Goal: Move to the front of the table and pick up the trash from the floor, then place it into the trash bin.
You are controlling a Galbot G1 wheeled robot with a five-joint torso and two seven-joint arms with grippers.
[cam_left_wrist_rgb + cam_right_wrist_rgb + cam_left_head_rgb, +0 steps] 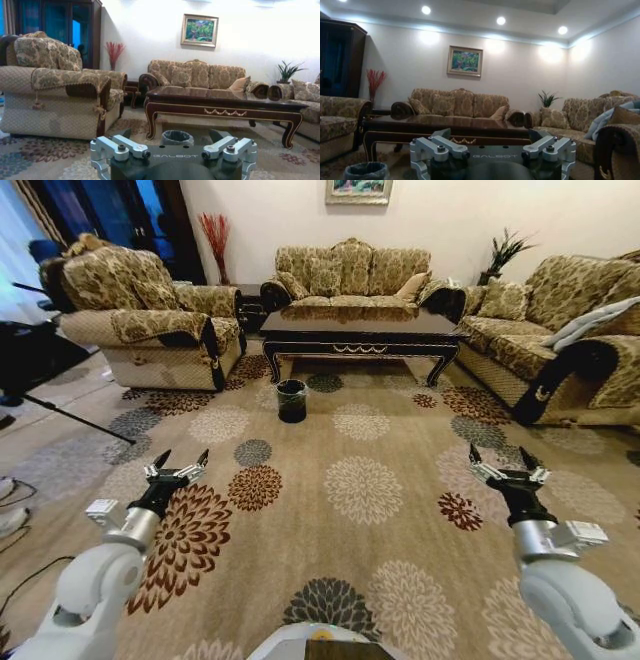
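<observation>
Head view: the trash bin point(291, 400) stands upright on the carpet point(380, 480), just before the counter point(360, 332), whose long axis runs side to side. Sofas point(350, 272) surround it. Left claw point(176, 468) and right claw point(508, 471) are held spread open, empty.

Left wrist view: the bin point(177, 137) is seen beside the counter's leg.

Right wrist view: an armchair arm point(615, 150) lies near.

The flowered carpet point(380, 480) carries the trash bin point(291, 400) before the table point(360, 335).

Black trash bin point(291, 400) stands upright just before the dark table point(360, 332).
</observation>
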